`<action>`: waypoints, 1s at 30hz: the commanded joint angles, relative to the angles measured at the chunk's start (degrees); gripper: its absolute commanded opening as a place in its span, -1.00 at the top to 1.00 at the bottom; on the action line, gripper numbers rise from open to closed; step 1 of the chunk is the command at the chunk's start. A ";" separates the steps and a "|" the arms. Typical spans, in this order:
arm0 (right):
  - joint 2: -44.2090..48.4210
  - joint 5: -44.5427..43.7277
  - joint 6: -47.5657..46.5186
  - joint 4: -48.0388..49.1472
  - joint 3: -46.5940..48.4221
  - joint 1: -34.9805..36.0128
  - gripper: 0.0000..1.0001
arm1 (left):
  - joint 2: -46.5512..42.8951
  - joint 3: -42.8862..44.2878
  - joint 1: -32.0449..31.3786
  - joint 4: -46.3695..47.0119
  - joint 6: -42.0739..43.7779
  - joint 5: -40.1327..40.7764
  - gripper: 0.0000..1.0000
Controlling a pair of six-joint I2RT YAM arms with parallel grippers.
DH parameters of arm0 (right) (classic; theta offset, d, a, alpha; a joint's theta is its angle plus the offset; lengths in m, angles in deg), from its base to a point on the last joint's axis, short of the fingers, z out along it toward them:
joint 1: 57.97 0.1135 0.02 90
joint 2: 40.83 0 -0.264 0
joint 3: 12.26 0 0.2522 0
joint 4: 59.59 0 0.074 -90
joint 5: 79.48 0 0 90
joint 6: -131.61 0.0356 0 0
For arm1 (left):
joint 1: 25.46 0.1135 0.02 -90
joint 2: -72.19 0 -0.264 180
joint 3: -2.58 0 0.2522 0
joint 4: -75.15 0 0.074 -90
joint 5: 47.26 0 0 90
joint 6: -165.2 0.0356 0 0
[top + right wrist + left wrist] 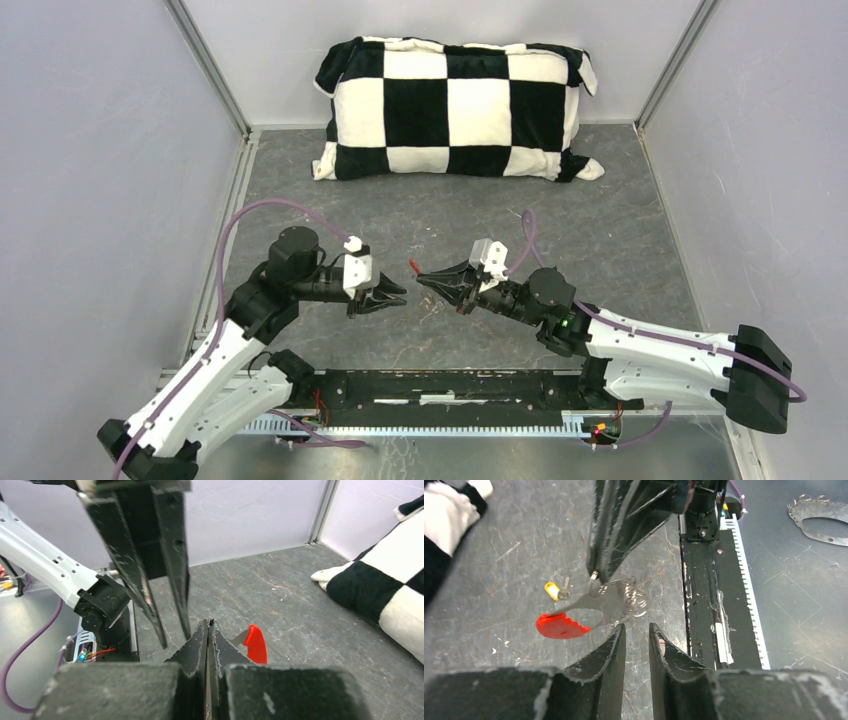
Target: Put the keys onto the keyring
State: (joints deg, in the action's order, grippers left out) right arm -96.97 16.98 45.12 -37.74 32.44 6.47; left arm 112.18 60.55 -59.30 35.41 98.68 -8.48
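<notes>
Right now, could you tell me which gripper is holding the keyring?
The right gripper, shut on the keyring; the left gripper is open and empty.

Pillow (pixel 455 107) at table's (pixel 620 240) back; keyring (pixel 616 600) between left jaws and right jaws mid-table; key (pixel 552 590) on table nearby.

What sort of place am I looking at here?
Most likely a robot lab test cell: bare grey walls, aluminium posts, a scuffed tabletop, left arm and right arm bolted to a rail.
</notes>
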 commanded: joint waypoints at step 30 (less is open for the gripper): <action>-0.64 8.99 3.88 5.81 -0.35 0.15 0.99 | 6.31 4.88 0.02 0.28 2.43 -8.03 0.12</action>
State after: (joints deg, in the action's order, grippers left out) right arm -97.91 24.94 48.47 -34.81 32.00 6.50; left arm 118.32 63.08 -59.28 36.75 98.88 -14.40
